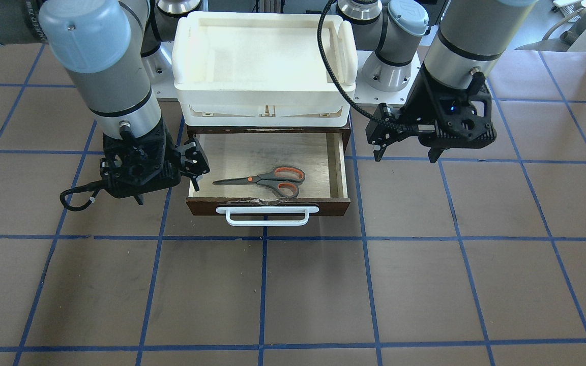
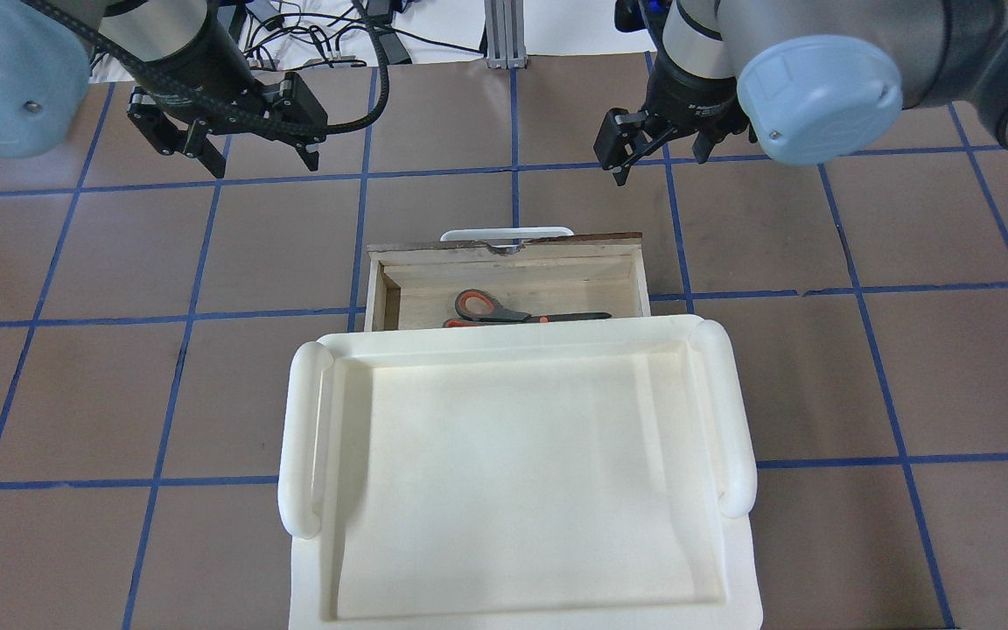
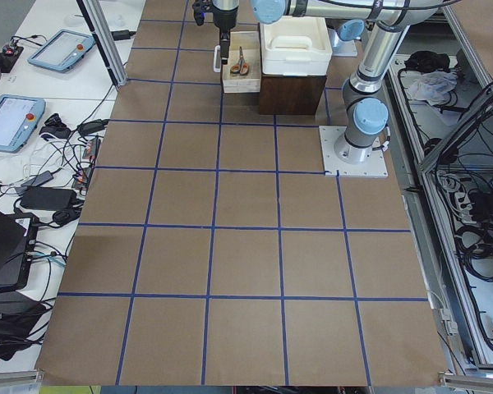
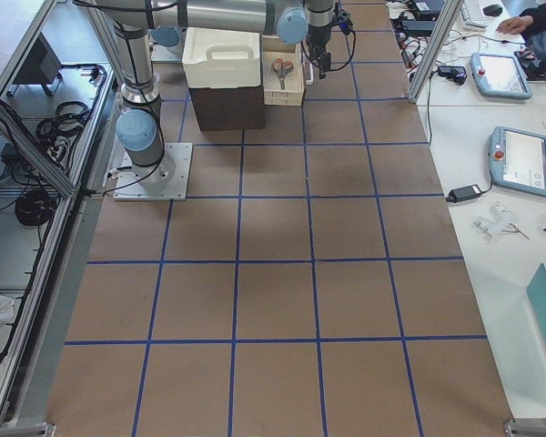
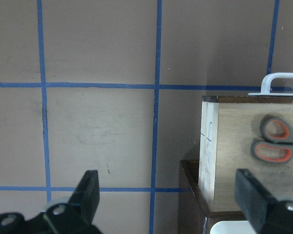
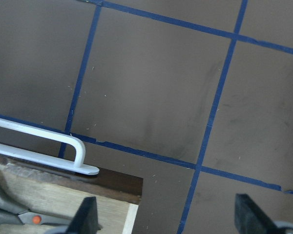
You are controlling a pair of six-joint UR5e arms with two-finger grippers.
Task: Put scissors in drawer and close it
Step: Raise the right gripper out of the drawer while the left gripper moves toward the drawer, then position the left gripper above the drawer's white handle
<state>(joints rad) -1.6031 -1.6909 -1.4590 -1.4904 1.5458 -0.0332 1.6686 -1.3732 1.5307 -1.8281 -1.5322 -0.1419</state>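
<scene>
The scissors [image 1: 267,180] lie flat inside the open drawer [image 1: 341,162], handles toward my left; they also show in the overhead view as scissors [image 2: 513,312] and at the left wrist view's right edge as scissors [image 5: 276,141]. The drawer [image 2: 513,262] is pulled out from under the white tray, its white bar handle [image 1: 267,217] facing away from me. My left gripper [image 1: 406,152] hangs open above the table beside the drawer, holding nothing. My right gripper [image 1: 196,170] is open too, near the drawer's other side, with the handle [image 6: 44,148] below it.
A white plastic tray [image 2: 303,437] sits on the dark cabinet behind the drawer. Brown table paper with blue grid lines [image 1: 262,284] spreads all around. Tablets and cables lie on side benches [image 3: 16,115].
</scene>
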